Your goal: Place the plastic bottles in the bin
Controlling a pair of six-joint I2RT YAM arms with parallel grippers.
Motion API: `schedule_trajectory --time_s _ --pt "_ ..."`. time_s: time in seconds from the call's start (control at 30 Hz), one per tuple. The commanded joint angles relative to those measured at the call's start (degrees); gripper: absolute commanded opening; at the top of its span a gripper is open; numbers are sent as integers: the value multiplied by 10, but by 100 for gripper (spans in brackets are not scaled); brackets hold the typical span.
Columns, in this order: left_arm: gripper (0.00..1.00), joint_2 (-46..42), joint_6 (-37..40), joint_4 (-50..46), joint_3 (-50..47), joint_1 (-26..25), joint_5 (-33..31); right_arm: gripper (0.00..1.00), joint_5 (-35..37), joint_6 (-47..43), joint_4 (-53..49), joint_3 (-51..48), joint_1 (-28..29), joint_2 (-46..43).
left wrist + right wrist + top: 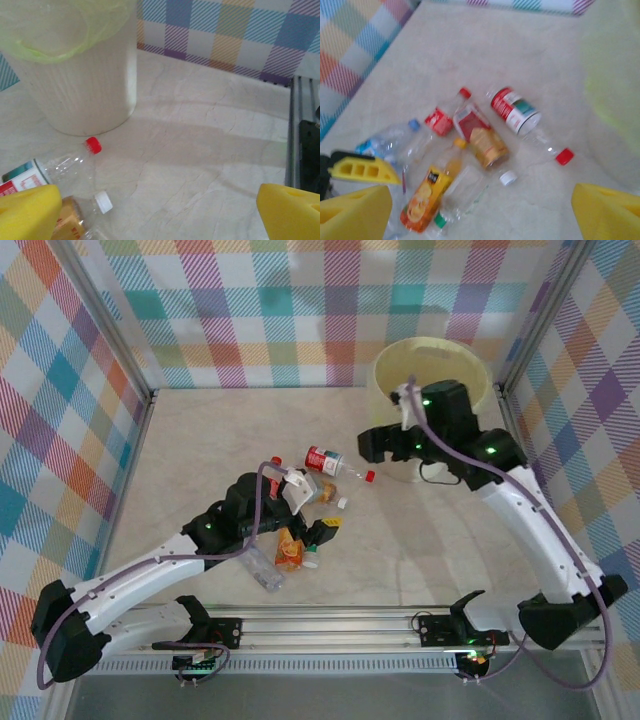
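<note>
Pale marbled tabletop (200, 440) is lying between plaid walls (250, 310); my left claw (157, 212) is hanging over the plastic bottles (485, 140), fingers wide apart, gripping nothing; my right claw (480, 210) is hovering beside the bin (400, 365), fingers spread and empty; the bin is standing at the far right; the bottles are lying scattered near the middle.
</note>
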Motion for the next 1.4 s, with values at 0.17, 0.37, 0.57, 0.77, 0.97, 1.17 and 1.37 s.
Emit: schedule_trajectory --time_s 0.17,0.37,0.57,0.77,0.97,1.17,1.37 --pt "100 -8 64 -79 37 -7 -76 78 -22 -25 15 -30 41 58" --pt "100 -7 57 -153 108 -7 -51 76 -23 26 32 -54 52 88" --pt "100 -8 40 -348 168 -7 -9 74 38 196 71 -137 106 94" --pt "100 -87 31 -387 94 -7 -28 76 73 310 135 -202 155 103" --pt "100 -198 51 -372 -5 -7 -69 80 95 407 203 -255 189 124" --pt "100 -260 36 -337 -48 -7 -96 81 129 446 232 -254 216 160" --pt "100 -219 33 -340 -43 -7 -68 81 143 482 269 -255 224 205"
